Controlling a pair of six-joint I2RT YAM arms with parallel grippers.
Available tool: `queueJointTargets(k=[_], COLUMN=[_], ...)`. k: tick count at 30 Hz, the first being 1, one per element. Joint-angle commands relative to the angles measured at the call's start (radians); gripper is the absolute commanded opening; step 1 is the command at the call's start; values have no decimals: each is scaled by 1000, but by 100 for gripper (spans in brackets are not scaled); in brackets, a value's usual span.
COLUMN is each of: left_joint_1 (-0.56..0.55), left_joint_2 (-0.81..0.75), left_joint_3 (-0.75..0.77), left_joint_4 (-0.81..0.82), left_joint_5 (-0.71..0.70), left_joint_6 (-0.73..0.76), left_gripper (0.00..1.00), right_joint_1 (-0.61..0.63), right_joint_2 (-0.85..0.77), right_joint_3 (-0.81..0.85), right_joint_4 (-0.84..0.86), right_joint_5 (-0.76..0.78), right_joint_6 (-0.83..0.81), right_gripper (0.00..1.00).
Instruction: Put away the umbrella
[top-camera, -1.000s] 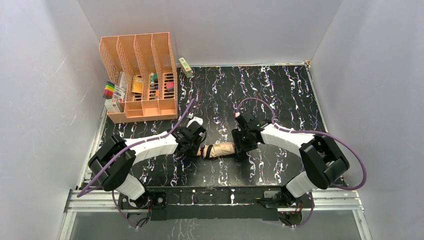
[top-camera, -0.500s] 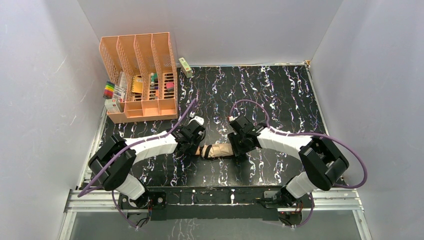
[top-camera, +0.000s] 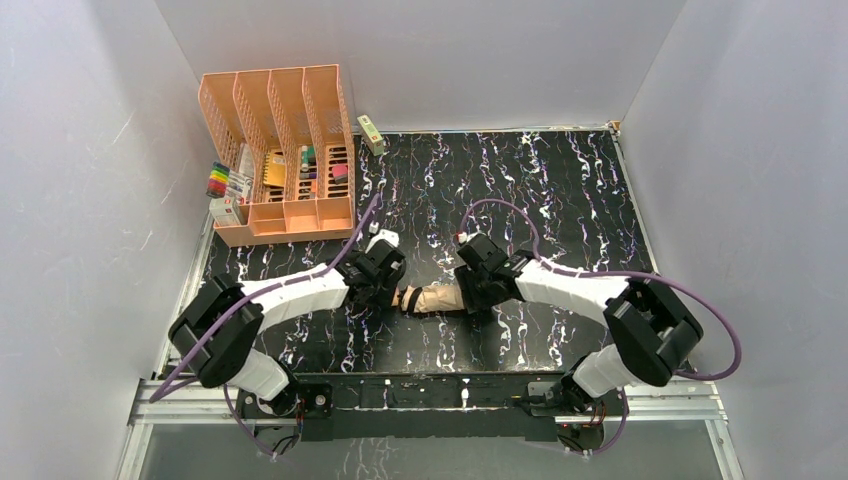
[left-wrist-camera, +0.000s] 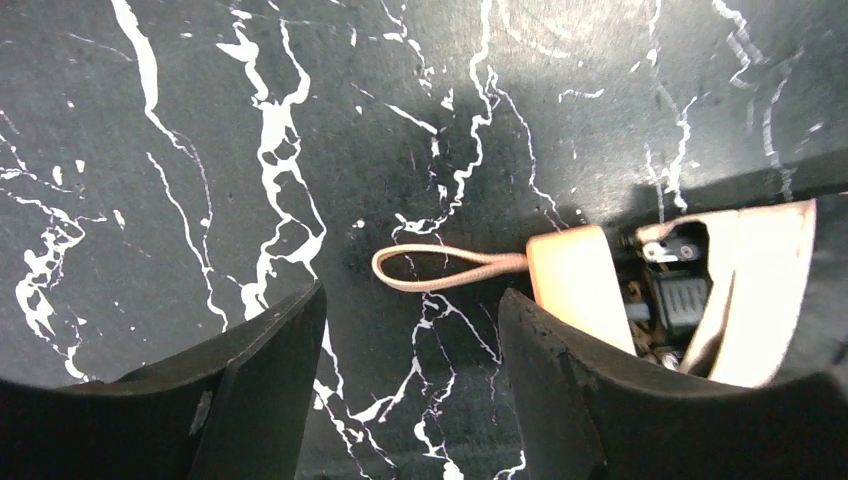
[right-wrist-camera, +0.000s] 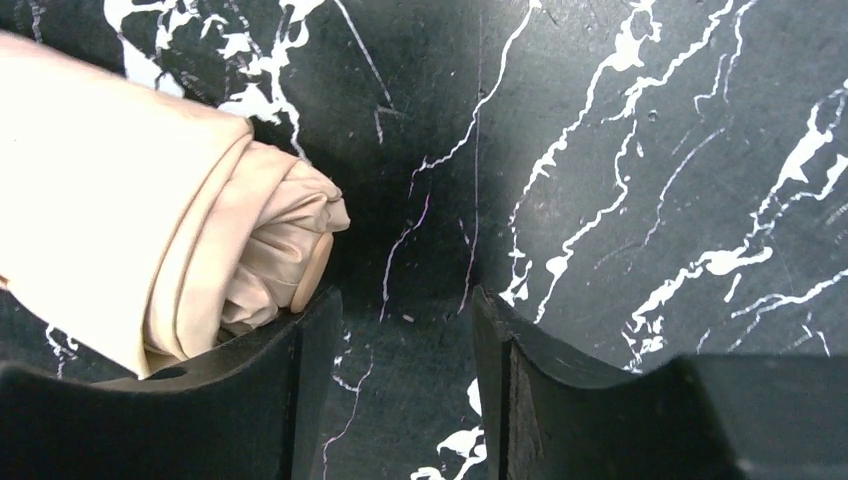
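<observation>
The folded peach-tan umbrella (top-camera: 436, 299) lies flat on the black marbled table (top-camera: 560, 190) between my two grippers. My left gripper (top-camera: 385, 285) is open at its handle end. In the left wrist view the tan handle (left-wrist-camera: 575, 290) and its strap loop (left-wrist-camera: 440, 270) lie just beyond my open left gripper (left-wrist-camera: 410, 330), which holds nothing. My right gripper (top-camera: 478, 285) is open at the other end. In the right wrist view the rolled fabric and its tip cap (right-wrist-camera: 312, 272) rest against the outside of the left finger (right-wrist-camera: 300, 390). The gap of the right gripper (right-wrist-camera: 405, 345) is empty.
A peach-orange slotted desk organizer (top-camera: 280, 150) holding pens and small items stands at the back left. Marker packs (top-camera: 225, 190) stand in its left compartment. A small green box (top-camera: 371, 133) leans near the back wall. White walls close in three sides.
Both grippers have shifted slightly left with the umbrella between them. The right gripper came closer to the umbrella's end.
</observation>
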Motion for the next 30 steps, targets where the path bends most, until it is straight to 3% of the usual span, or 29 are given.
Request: queueJointTargets(k=[1,10,13,17,19,26,30], left_joint_1=[1,21,21,21,21,21,21], left_joint_2=[-139,-502,-649,-826,-893,-898,-858], left_joint_3=[75,37,11,-12,-24,-1,0], left_joint_4=[73,-158,-227,-317,-344,-448,-446], left_joint_5=[37,-158,-199,-224,-252,-300,-310], left_joint_6=[-118,-123,-158,-227,-263,-287,-278], left_gripper=[66,82,98,98,98,98,98], right_joint_1=[68,63,63,63,63,63,62], right_joint_2=[-121,-443,-613,-809,-882,-998,-1015], right_joint_3=[69,44,13,-30,-42,-60,-63], right_joint_4=[69,-147,-111,-51,-61,-211,-209], right_joint_5=[72,430,452,437,442,509,501], right_joint_6=[62,67,27,-3,-9,2,-3], right_gripper=[62,72,78,98,98,99,98])
